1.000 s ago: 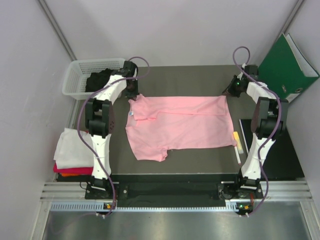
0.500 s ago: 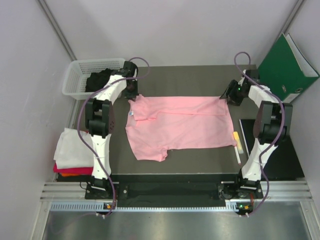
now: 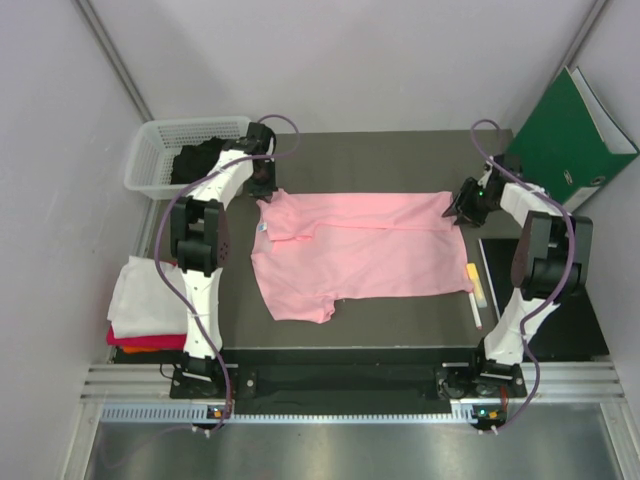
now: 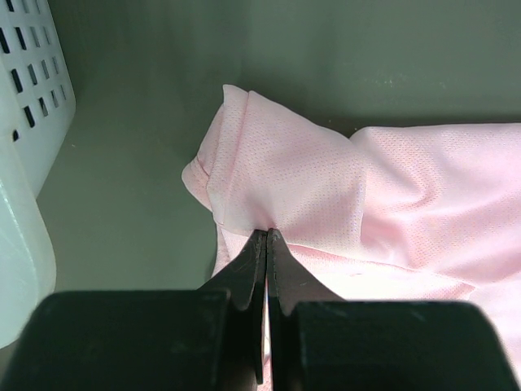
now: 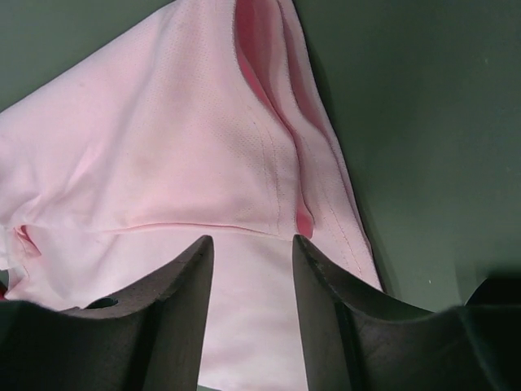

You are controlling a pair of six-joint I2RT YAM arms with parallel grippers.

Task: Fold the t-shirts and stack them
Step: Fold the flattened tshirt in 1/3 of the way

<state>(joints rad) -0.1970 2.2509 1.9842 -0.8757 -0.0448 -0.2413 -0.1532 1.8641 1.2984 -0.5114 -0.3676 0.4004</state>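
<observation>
A dark grey table [image 3: 380, 155] is sitting in a narrow booth, with pale, lilac-tinted walls [image 3: 340, 60] closing in behind it and on both sides. Soft, even light is falling from above, casting only faint shadows. A green ring binder [image 3: 572, 135] is leaning against the right wall near the far corner, and a white mesh basket [image 3: 148, 160] is resting on the table's far left corner. An aluminium rail [image 3: 340, 382] is running along the near edge, and a grey metal panel [image 3: 340, 450] is lying in front of it.

Pink t-shirt [image 3: 355, 250] spread flat (far edge folded); stack [image 3: 140, 295], seemingly three, left.
</observation>
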